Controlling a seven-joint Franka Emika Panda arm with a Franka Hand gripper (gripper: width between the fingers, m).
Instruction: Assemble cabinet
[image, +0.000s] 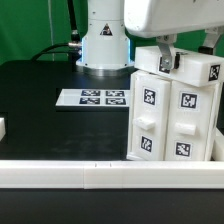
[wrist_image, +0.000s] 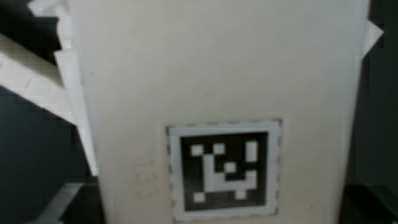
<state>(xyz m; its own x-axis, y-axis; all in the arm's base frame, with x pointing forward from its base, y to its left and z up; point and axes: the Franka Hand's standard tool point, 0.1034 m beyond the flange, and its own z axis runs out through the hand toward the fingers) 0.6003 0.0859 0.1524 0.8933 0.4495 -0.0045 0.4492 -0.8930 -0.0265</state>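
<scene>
The cabinet (image: 172, 110) is standing upright on the black table (image: 40, 95), just behind the long white rail (image: 100, 176) and toward the exterior view's right of the marker board (image: 93, 98). Its tagged white panels are facing the camera. The gripper (image: 165, 57) is reaching down onto the cabinet's top edge; its fingers are clenching the white panel on top. In the wrist view, a tagged white panel (wrist_image: 214, 120) is filling the picture.
</scene>
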